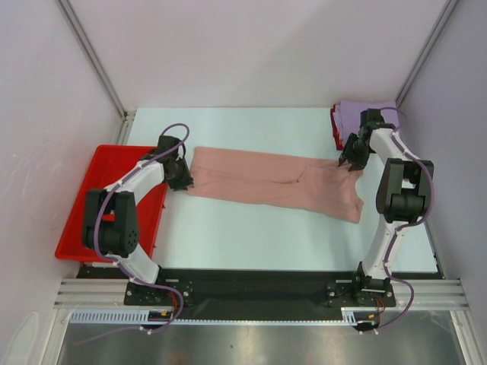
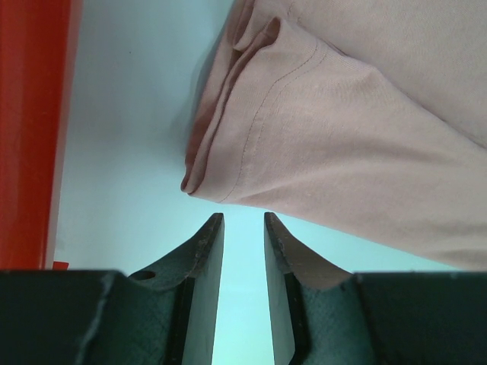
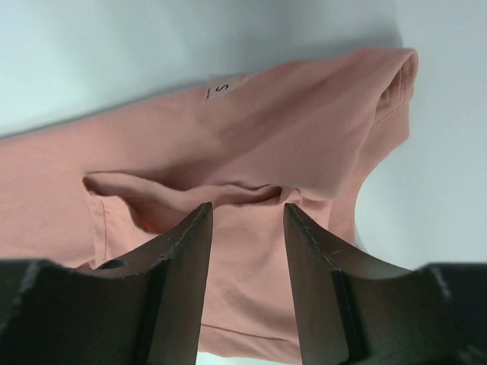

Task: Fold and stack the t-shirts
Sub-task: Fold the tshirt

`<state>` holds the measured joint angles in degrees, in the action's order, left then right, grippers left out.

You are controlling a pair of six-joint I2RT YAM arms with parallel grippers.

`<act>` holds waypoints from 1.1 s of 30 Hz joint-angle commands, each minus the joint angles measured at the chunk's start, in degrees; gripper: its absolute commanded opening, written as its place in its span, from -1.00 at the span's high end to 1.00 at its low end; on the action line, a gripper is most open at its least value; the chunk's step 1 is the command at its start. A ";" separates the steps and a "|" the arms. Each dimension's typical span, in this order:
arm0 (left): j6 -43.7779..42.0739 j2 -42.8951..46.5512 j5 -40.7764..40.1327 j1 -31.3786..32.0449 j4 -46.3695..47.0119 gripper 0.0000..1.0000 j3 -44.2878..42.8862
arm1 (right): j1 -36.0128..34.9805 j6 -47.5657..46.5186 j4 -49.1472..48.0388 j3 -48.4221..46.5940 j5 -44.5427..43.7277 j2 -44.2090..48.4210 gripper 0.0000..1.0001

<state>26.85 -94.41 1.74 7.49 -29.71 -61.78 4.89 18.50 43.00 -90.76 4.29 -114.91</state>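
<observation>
Table (image 1: 251, 236), mid: pink tee (image 1: 274, 181) flat, folded lengthwise, spread left to right. Back right: stack (image 1: 354, 110), lavender over red. At tee's left edge, left gripper (image 2: 243, 220): fingers narrowly apart, empty. At right end, right gripper (image 3: 247, 209): fingers apart over fold, nothing clamped. Advice: take all layers deep between fingers before closing, then lift both ends evenly.

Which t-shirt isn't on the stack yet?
The pink t-shirt, stretched long across the table; the lavender t-shirt and red t-shirt sit stacked far right.

Folded lavender cloth tee (image 1: 374, 109): near part hidden behind the right arm (image 1: 402, 186).
Folded red cloth tee (image 1: 335, 128): only its left edge shows.
</observation>
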 commanded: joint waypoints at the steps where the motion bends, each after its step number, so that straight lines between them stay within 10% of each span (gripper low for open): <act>1: -1.36 0.98 0.46 0.34 0.10 0.33 -0.53 | 0.48 -1.36 -2.22 -0.38 0.72 -1.54 0.05; 11: -1.71 0.81 0.37 0.34 -0.43 0.33 -0.98 | 0.74 -2.15 -2.66 -1.87 0.45 -4.09 0.09; 22: -1.98 0.37 0.37 0.34 -0.08 0.33 -0.98 | -0.31 -0.75 -0.12 -3.19 -0.25 -1.02 1.00; 33: -1.89 -0.25 0.28 0.34 0.36 0.33 -1.06 | -1.02 1.19 3.14 -4.76 -2.45 5.05 1.00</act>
<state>26.37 -94.50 1.74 7.49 -30.26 -61.78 3.97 19.05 45.39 -91.96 3.33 -112.84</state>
